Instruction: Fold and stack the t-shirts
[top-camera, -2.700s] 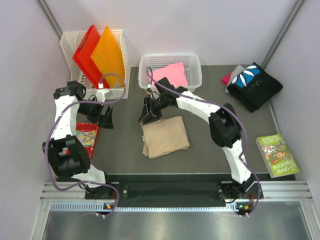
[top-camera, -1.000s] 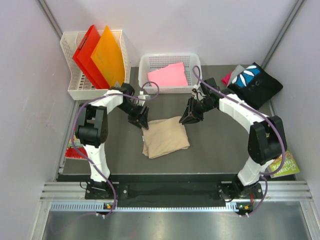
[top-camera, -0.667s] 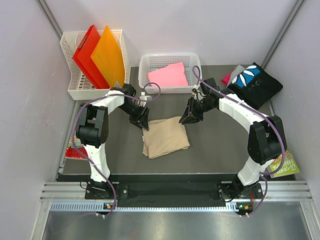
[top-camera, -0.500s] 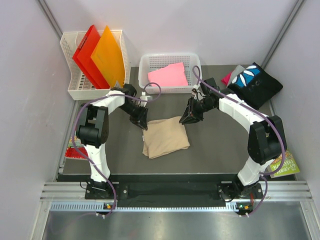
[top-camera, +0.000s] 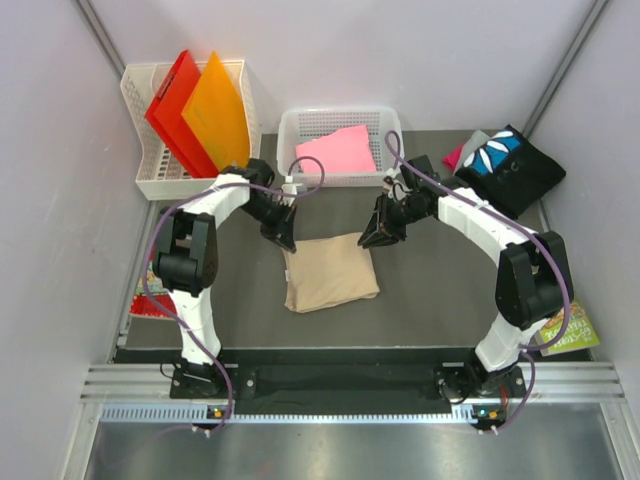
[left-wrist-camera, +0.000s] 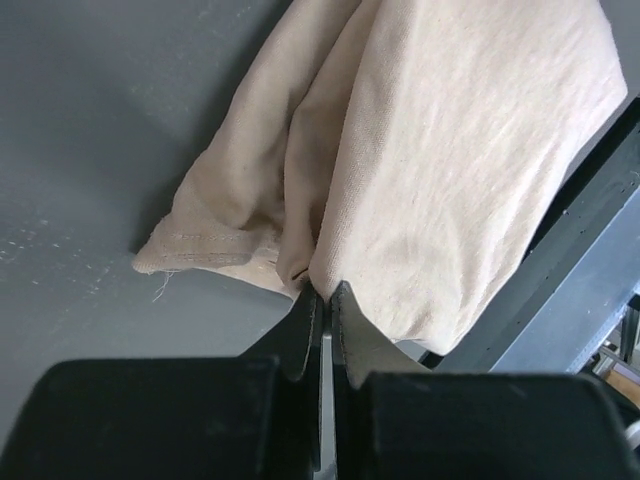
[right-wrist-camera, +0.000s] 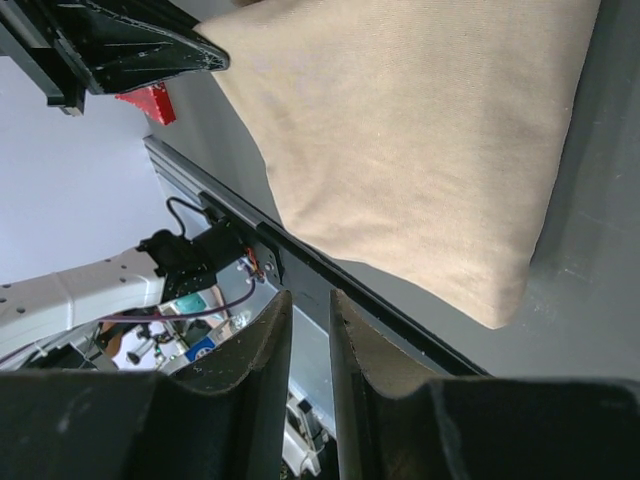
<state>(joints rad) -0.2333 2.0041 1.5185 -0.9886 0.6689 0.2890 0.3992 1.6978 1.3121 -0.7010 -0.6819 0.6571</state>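
A folded tan t-shirt (top-camera: 330, 275) has its far-left corner pinched in the closed left gripper (left-wrist-camera: 322, 292), likely to lift or straighten it. The right gripper (right-wrist-camera: 310, 310), fingers narrowly parted and empty, hovers just beside the far-right corner. Beyond both, a pink t-shirt (top-camera: 340, 150) lies in a basket (top-camera: 392, 128).

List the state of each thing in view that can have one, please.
tan t-shirt: folded, lying on the table
left claw: shut on the tan t-shirt's corner
right claw: slightly open, holding nothing
pink t-shirt: folded, inside the white basket
black printed t-shirt: folded, lying on other shirts
red folder and orange folder: standing tilted in the mesh bin
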